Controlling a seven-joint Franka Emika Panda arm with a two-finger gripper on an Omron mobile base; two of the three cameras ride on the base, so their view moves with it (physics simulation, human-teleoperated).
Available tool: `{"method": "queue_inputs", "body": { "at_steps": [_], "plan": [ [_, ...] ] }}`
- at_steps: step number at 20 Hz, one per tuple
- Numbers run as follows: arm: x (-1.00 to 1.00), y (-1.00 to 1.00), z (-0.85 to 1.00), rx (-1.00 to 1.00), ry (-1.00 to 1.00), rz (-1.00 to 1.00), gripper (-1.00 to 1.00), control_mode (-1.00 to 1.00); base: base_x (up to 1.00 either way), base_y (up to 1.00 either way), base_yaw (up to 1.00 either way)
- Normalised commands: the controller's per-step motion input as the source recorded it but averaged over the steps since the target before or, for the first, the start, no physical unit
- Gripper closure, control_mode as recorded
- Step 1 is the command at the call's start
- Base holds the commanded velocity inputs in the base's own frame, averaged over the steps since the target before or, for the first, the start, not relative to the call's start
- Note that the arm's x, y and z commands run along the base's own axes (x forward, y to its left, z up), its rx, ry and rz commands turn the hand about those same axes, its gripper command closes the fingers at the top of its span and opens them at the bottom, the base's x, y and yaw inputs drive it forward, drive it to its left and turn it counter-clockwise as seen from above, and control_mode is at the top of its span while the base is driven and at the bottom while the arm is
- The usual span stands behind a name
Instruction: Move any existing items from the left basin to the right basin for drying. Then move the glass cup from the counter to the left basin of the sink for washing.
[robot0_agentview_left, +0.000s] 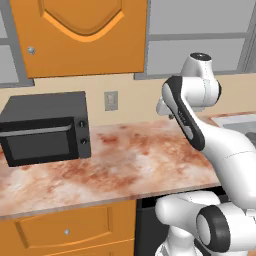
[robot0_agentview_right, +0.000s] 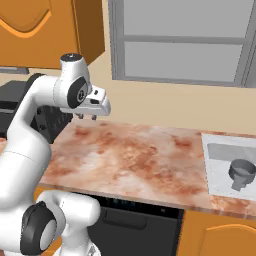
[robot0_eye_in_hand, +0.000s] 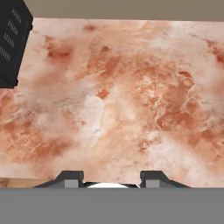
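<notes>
My gripper (robot0_agentview_right: 86, 117) hangs high above the marbled counter (robot0_agentview_right: 130, 155), close to the front edge, fingers pointing down. In the hand view its two dark fingertips (robot0_eye_in_hand: 72, 178) stand apart over bare stone, open with nothing between them. Far to the right lies the light grey sink (robot0_agentview_right: 206, 150). In its left basin (robot0_agentview_right: 220, 162) sits the small dark grey pot (robot0_agentview_right: 243, 172), its short handle pointing toward the front. The gripper is well left of the sink. The glass cup and the right basin are out of view.
A black microwave (robot0_agentview_left: 45, 127) stands on the counter to the left of the gripper, and its corner (robot0_eye_in_hand: 13, 39) edges into the hand view. Orange wall cabinets (robot0_agentview_left: 80, 35) hang above. The sink's rim (robot0_agentview_left: 235, 120) lies at the right, behind my arm.
</notes>
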Motion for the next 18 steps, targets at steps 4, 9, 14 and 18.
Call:
{"method": "queue_inputs", "body": {
  "at_steps": [4, 9, 14, 18],
  "plan": [
    [0.0, 0.0, 0.0, 0.0, 0.0, 0.0, -1.0, 1.0, -0.01, -0.14, 0.0],
    [0.0, 0.0, 0.0, 0.0, 0.0, 0.0, -1.0, 1.0, 0.0, -0.77, 0.0],
    [0.0, 0.0, 0.0, 0.0, 0.0, 0.0, -1.0, 1.0, -0.01, -0.89, 0.0],
    [0.0, 0.0, 0.0, 0.0, 0.0, 0.0, -1.0, 1.0, 0.0, -0.89, 0.0]
  ]
}}
